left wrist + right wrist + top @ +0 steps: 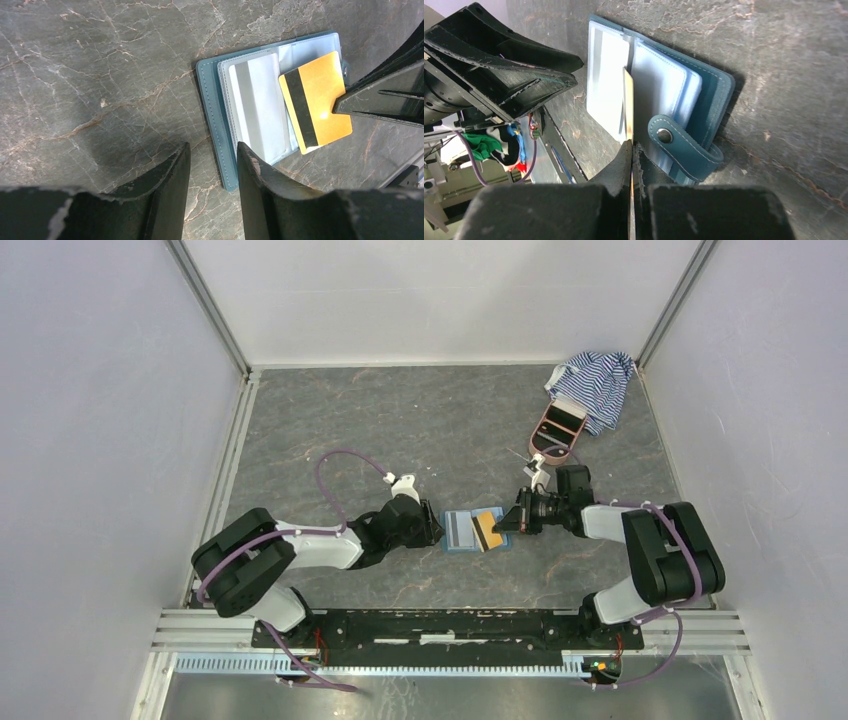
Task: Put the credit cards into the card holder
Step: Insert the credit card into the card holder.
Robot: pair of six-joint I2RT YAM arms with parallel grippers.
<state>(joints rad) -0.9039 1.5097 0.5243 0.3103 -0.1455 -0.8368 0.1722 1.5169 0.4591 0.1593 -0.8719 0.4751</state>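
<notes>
The teal card holder (459,532) lies open on the grey table, its clear sleeves (260,105) facing up. A tan-gold credit card (320,100) with a dark stripe hangs tilted over the holder's right half. My right gripper (508,523) is shut on the card's edge. In the right wrist view the card (628,105) is edge-on between two sleeves, with the snap tab (684,147) beside the right gripper (632,145). My left gripper (212,147) is open at the holder's left border (215,110). Its right finger (260,185) overlaps that corner.
A pink oval case (556,428) lies at the back right, partly on a blue-white striped cloth (592,385). White walls close in the table on three sides. A metal rail (450,625) with the arm bases runs along the near edge.
</notes>
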